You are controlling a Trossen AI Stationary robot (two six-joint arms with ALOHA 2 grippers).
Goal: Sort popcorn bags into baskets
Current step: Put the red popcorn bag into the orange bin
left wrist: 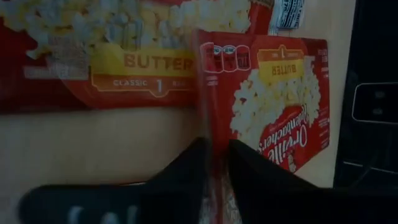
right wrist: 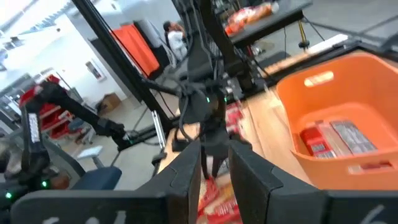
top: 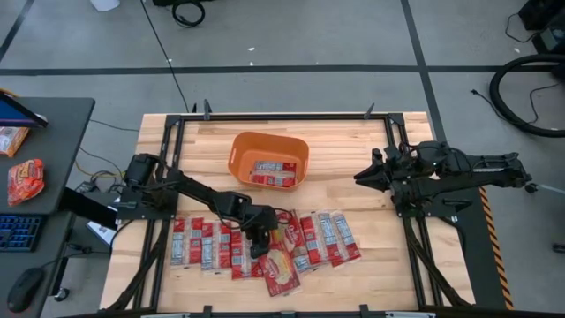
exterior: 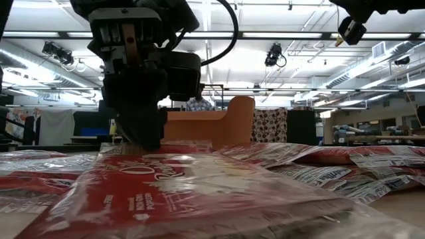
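My left claw [left wrist: 214, 165] is closing on a flat red popcorn packet's [left wrist: 273, 106] edge; I should lift straight, then carry it toward the orange plastic tub [top: 270, 159].

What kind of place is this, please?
Most likely a robotics lab or workshop in a large industrial hall: a wooden table in a black metal frame on a concrete floor, exposed ceiling lights, and a side desk with a keyboard.

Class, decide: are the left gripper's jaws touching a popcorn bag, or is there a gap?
Touching. In the left wrist view the left gripper has its jaws closing on the edge of a popcorn bag, which runs straight between them.
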